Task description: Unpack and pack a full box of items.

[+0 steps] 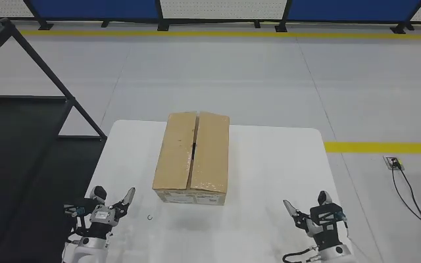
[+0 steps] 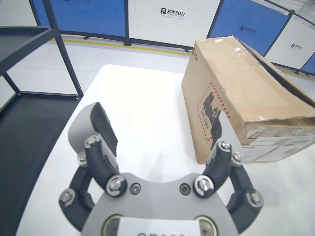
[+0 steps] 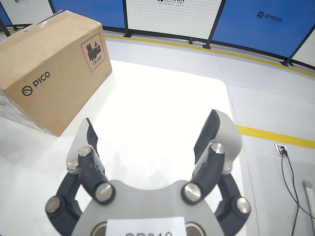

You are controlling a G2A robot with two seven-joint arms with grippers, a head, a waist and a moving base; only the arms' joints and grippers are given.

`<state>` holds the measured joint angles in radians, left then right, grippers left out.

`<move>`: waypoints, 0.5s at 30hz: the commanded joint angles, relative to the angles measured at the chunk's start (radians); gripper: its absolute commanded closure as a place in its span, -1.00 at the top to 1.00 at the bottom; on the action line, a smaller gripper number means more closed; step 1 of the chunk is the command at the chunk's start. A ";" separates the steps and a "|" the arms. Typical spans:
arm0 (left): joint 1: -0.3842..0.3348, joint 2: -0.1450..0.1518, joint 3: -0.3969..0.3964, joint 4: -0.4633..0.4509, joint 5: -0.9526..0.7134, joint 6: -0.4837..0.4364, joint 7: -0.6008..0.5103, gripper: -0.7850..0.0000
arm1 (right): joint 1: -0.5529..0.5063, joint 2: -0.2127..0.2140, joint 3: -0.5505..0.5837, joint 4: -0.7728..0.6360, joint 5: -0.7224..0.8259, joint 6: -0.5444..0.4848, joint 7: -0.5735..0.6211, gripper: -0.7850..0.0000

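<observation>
A brown cardboard box (image 1: 193,158) stands in the middle of the white table (image 1: 276,171), its two top flaps folded shut with a dark seam between them. The left wrist view has the box (image 2: 241,94) close ahead, with a hazard label on its side. My left gripper (image 1: 115,196) (image 2: 157,121) hovers open near the table's front left corner, empty. My right gripper (image 1: 305,204) (image 3: 151,130) is open and empty near the front right corner, with the box (image 3: 49,74) off to one side.
A small dark ring-like bit (image 1: 150,217) lies on the table in front of the box. A black metal rack (image 1: 39,98) stands beside the table's left edge. A floor socket with a cable (image 1: 393,163) sits off to the right of the table.
</observation>
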<state>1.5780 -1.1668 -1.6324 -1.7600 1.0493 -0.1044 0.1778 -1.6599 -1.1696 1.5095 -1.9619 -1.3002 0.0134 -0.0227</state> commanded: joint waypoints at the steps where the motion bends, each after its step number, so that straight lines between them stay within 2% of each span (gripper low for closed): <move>1: 0.000 0.000 0.000 0.000 0.000 0.000 0.000 1.00 | 0.000 0.000 0.000 0.000 0.000 0.000 0.000 1.00; 4: -0.002 0.000 0.000 0.001 -0.003 0.003 -0.001 1.00 | 0.000 0.000 0.000 0.000 0.000 0.000 0.000 1.00; 9: -0.088 -0.008 0.050 0.039 0.022 0.077 -0.052 1.00 | 0.032 -0.006 -0.008 0.027 0.083 -0.019 0.003 1.00; 15: -0.178 -0.017 0.139 0.114 0.131 0.112 -0.083 1.00 | 0.050 -0.013 -0.030 0.032 0.084 0.001 -0.006 1.00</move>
<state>1.4142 -1.1827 -1.5087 -1.6623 1.1630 0.0058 0.0960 -1.6099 -1.1819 1.4822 -1.9292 -1.2127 0.0107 -0.0256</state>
